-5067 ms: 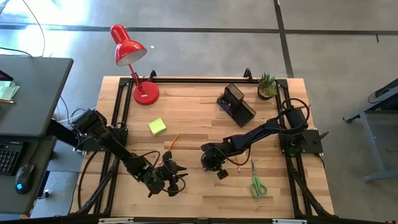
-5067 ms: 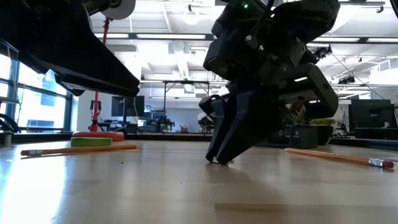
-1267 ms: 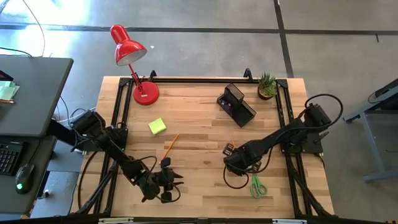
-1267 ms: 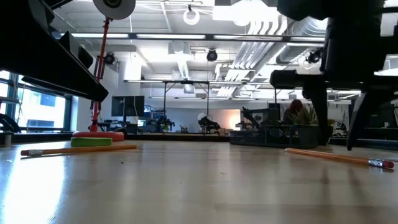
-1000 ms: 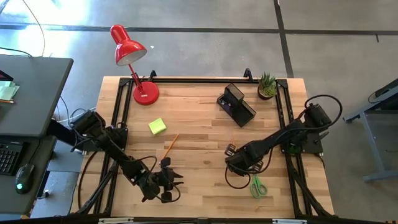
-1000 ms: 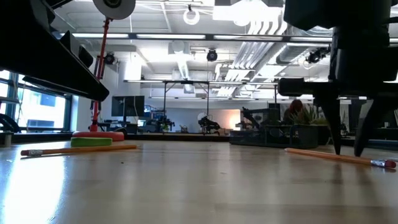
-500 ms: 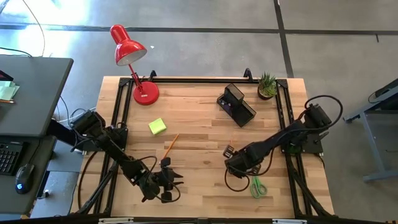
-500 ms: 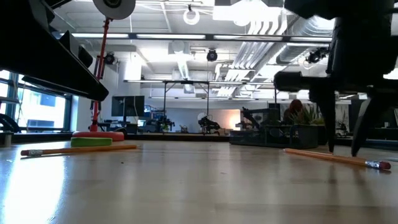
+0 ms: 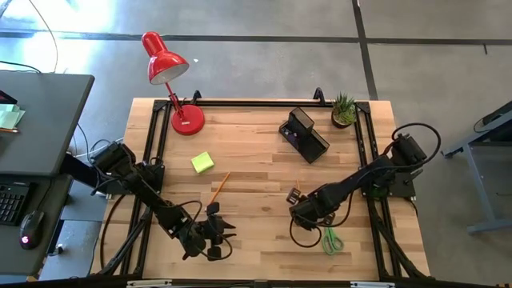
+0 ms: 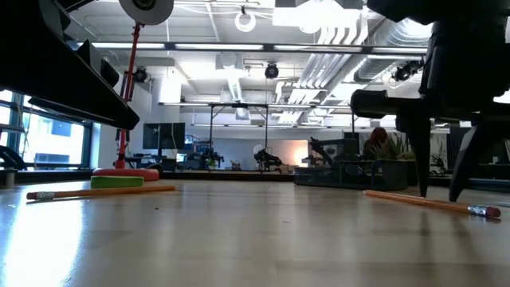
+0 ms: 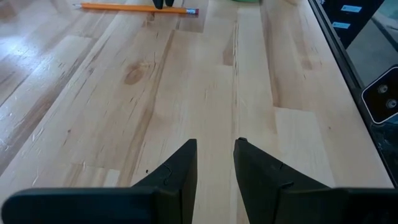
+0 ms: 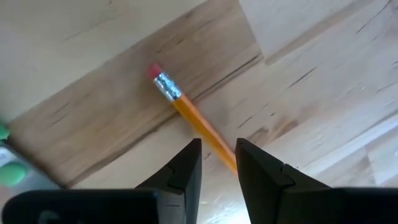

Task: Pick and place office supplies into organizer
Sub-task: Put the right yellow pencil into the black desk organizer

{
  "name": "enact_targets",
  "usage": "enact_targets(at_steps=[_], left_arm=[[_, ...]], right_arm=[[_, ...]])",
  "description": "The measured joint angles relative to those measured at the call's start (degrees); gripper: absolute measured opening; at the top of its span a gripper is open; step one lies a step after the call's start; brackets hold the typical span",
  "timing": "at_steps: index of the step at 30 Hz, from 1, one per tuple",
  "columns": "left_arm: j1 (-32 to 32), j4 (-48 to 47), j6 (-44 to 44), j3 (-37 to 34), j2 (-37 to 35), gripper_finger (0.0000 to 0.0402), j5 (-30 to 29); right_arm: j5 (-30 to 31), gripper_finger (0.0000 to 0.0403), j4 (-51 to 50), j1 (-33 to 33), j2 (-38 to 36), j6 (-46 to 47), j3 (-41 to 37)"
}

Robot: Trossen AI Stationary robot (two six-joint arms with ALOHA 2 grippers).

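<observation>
My right gripper points down over an orange pencil near the table's right front. It is open, with one finger on each side of the shaft, which lies flat on the wood. Green-handled scissors lie just beyond the pencil's eraser end. My left gripper hovers open near the front edge, over bare wood. A second pencil and the yellow-green sticky-note block lie left of centre. The black mesh organizer stands at the far right.
A red desk lamp stands at the far left corner and a small potted plant at the far right corner. Black rails run along the table's left, right and far sides. Bare wood lies between the two arms.
My right gripper has risen a little and shifted over the pencil, toward the table's right. Its fingertips now stand close to the wood on either side of the shaft. The pencil has slid slightly left.
</observation>
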Motion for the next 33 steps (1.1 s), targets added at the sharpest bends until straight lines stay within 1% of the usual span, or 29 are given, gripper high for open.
enact_targets(at_steps=[4, 9, 14, 18, 23, 26, 28, 31, 33], left_arm=[[0.0, 0.0, 0.0, 0.0, 0.0, 0.0092, 0.0], [0.0, 0.0, 0.0, 0.0, 0.0, 0.0092, 0.0], [0.0, 0.0, 0.0, 0.0, 0.0, 0.0092, 0.0], [0.0, 0.0, 0.0, 0.0, 0.0, 0.0092, 0.0], [0.0, 0.0, 0.0, 0.0, 0.0, 0.0092, -0.2], [0.0, 0.0, 0.0, 0.0, 0.0, 0.0092, -0.2], [0.0, 0.0, 0.0, 0.0, 0.0, 0.0092, -0.2], [0.0, 0.0, 0.0, 0.0, 0.0, 0.0092, -0.2], [0.0, 0.0, 0.0, 0.0, 0.0, 0.0092, -0.2]], right_arm=[[-1.1, 0.009, 0.7, 0.0, 0.1, 0.0, -0.3], [-2.0, 0.0089, 0.8, 0.0, 2.1, 0.0, 0.0], [-2.0, 0.0078, 1.4, 0.0, 3.2, 1.4, 0.0], [-0.3, 0.0061, 0.2, -0.1, 2.9, 3.5, 1.6], [1.0, 0.0032, 2.8, -0.5, 2.9, 4.3, 3.8], [0.7, 0.0013, 3.5, -0.4, 3.0, 5.1, 4.6], [0.6, 0.0003, 4.1, -0.4, 3.0, 7.3, 5.2], [0.6, 0.0007, 4.1, -0.7, 3.0, 10.4, 5.4], [0.7, 0.0013, 3.6, -0.9, 3.0, 10.6, 5.4]])
